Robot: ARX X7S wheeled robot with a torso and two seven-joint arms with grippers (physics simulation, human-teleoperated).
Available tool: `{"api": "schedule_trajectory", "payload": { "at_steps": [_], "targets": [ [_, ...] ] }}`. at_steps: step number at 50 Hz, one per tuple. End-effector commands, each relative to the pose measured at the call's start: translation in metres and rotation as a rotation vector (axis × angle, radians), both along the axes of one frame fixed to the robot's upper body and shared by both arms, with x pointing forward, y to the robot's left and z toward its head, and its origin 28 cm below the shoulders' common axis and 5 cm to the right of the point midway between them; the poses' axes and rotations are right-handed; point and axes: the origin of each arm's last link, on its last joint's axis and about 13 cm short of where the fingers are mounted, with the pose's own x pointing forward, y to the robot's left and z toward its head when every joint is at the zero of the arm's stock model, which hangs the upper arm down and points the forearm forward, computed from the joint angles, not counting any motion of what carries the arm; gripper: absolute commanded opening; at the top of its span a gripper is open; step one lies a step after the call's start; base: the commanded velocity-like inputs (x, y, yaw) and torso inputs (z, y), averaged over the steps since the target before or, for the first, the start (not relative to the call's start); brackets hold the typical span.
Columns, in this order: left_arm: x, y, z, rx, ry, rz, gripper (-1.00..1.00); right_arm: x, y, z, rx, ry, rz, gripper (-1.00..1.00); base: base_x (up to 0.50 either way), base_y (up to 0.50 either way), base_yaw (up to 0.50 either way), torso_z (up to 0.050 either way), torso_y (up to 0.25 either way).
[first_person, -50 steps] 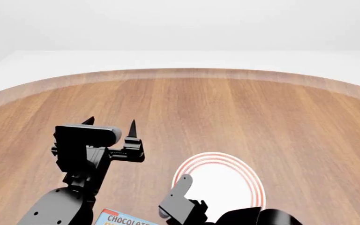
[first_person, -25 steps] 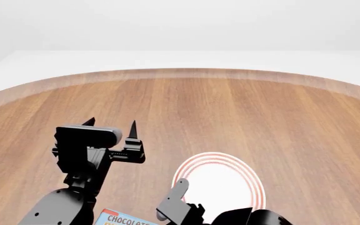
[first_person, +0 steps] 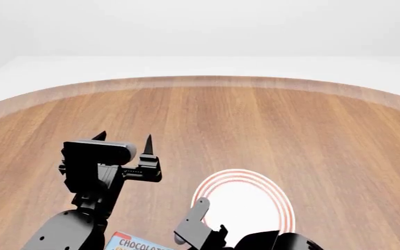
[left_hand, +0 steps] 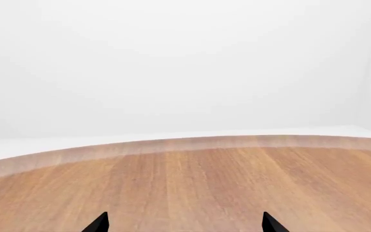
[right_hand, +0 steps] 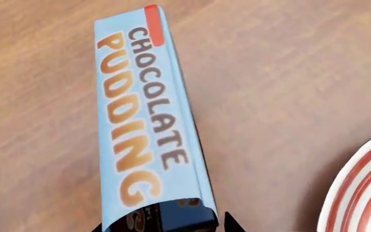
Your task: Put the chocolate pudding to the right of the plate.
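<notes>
Since the pudding [right_hand: 150, 125] looks a light, stiff carton, the right end effector [right_hand: 163, 227], jaws closed on it, should keep pinching its narrow sides; the left end effector [first_person: 123, 141] hangs spread, empty.

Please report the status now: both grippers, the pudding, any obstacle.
Left gripper open, empty, raised over the table. Right gripper closed on chocolate pudding, gripping. Pudding left of plate. Nothing blocking.

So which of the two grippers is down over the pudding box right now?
The right gripper: its wrist camera looks straight down on the chocolate pudding, beside the plate. The left gripper is held up over bare table, open and empty.
</notes>
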Motion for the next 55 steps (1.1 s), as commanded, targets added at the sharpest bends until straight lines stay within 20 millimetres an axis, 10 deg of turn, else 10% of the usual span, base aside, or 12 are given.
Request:
{"api": "schedule_trajectory", "payload": {
  "at_steps": [1, 26, 55],
  "targets": [
    [0.0, 0.0, 0.0, 0.001, -0.001, 0.002, 1.0, -0.002, 0.001, -0.001, 0.014, 0.009, 0.014, -1.0, 0.0, 0.0, 0.0, 0.0, 0.0],
    [0.001, 0.0, 0.002, 0.003, -0.008, 0.001, 1.0, -0.021, -0.029, 0.044, 0.083, -0.164, -0.13, -1.0, 0.0, 0.0, 0.0, 0.0, 0.0],
    [0.003, 0.001, 0.001, -0.003, -0.007, -0.002, 1.0, 0.017, -0.117, 0.092, 0.055, -0.305, -0.75, -1.0, 0.0, 0.0, 0.0, 0.0, 0.0]
  ]
}}
